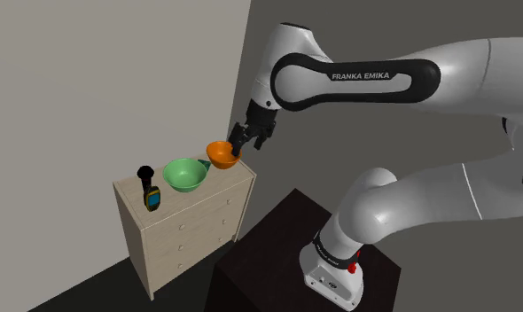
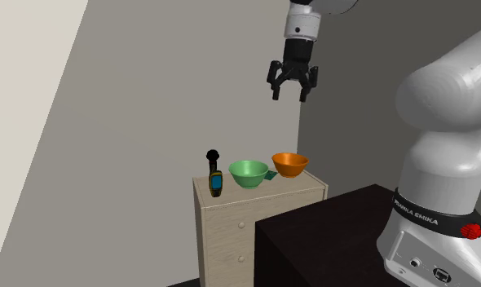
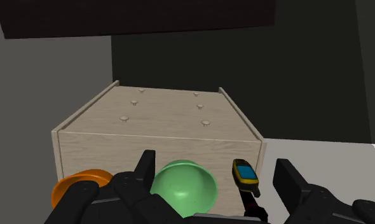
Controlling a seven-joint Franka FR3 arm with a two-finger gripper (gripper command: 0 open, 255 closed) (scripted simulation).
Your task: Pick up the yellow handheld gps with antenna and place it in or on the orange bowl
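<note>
Yellow-and-black handheld GPS (image 1: 151,196) with a small blue screen and a stubby black antenna ending in a round knob sits at 1 end of the top of a pale, wood-grained chest of drawers (image 1: 184,235). It stands upright. Just beside it is a smooth, glossy green bowl (image 1: 186,175) with a rounded body, and past that, at the other end of the top, a shallower glossy orange bowl (image 1: 221,156). The 3 form a row. The chest's front carries 6 small round knobs in 2 columns. The all-black end effector (image 2: 293,86) hangs well above the bowls in the second exterior view, its 2 fingers spread apart and gripping nothing. The arm's white base sits on a dark, matte, box-shaped stand (image 1: 260,257) near the chest.
</note>
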